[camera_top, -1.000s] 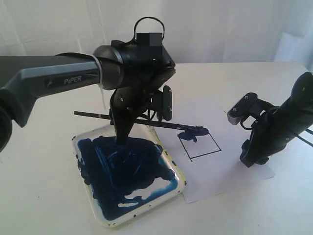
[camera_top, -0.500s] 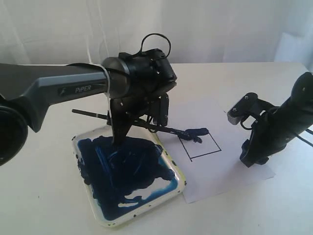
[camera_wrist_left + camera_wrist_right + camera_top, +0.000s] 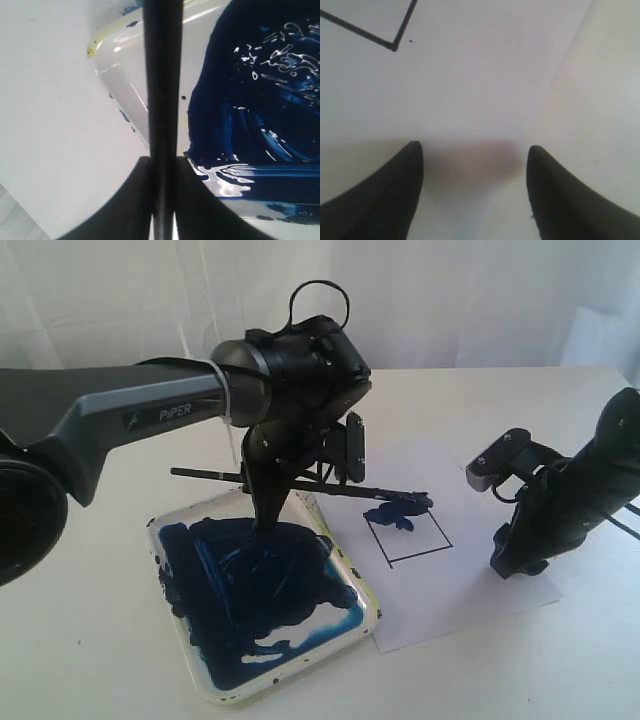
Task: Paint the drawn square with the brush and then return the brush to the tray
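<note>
My left gripper [image 3: 268, 514] hangs over the far edge of the tray [image 3: 371, 612], shut on the brush [image 3: 208, 476] at mid-handle. The brush lies nearly level, and its wet tip [image 3: 408, 504] is at the far edge of the drawn square [image 3: 415, 540], where a dark blue smear [image 3: 388, 515] sits. In the left wrist view the black handle [image 3: 162, 90] is pinched between the left gripper [image 3: 162, 161] jaws, above the tray's white wall [image 3: 125, 65] and its blue paint [image 3: 250, 100]. My right gripper [image 3: 512, 566] is low over the paper's right side, open and empty [image 3: 475, 147].
The white paper sheet [image 3: 470, 590] lies right of the tray, partly tucked against its rim. One corner of the square's outline [image 3: 395, 47] shows in the right wrist view, with the paper's edge [image 3: 560, 65] beyond it. A white curtain backs the table.
The left gripper and the brush have shifted a little to the right, after a small move left. The brush tip now reaches further along the square's far edge. The right arm has stayed still.
</note>
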Action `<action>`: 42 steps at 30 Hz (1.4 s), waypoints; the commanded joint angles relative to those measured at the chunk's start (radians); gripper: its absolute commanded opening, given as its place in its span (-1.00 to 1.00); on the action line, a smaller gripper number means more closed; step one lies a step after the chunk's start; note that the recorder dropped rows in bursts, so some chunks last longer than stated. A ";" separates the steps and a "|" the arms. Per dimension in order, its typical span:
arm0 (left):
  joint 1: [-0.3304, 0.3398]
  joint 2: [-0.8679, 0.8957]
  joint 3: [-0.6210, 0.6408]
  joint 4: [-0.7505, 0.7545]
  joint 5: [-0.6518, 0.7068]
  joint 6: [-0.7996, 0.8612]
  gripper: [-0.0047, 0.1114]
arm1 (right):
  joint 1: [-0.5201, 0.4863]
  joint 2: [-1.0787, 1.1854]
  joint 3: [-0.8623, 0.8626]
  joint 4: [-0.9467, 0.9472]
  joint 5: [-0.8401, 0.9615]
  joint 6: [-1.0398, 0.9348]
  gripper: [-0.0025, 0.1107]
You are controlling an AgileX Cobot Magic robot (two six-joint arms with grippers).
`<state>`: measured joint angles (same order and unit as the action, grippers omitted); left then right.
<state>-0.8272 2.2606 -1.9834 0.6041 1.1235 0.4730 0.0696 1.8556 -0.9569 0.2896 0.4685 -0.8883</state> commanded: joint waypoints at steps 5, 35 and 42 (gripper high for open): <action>-0.003 0.003 -0.032 -0.010 0.043 -0.013 -0.92 | -0.001 0.010 -0.014 0.032 -0.022 0.047 0.09; -0.001 0.003 -0.043 -0.019 0.077 -0.055 -0.92 | -0.001 0.055 -0.067 0.250 0.153 -0.233 0.21; -0.001 0.003 -0.043 -0.019 0.075 -0.055 -0.92 | -0.001 0.066 -0.067 0.190 0.128 -0.233 0.18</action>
<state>-0.8272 2.2740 -2.0213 0.5912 1.1235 0.4266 0.0696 1.9079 -1.0251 0.5146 0.6030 -1.1129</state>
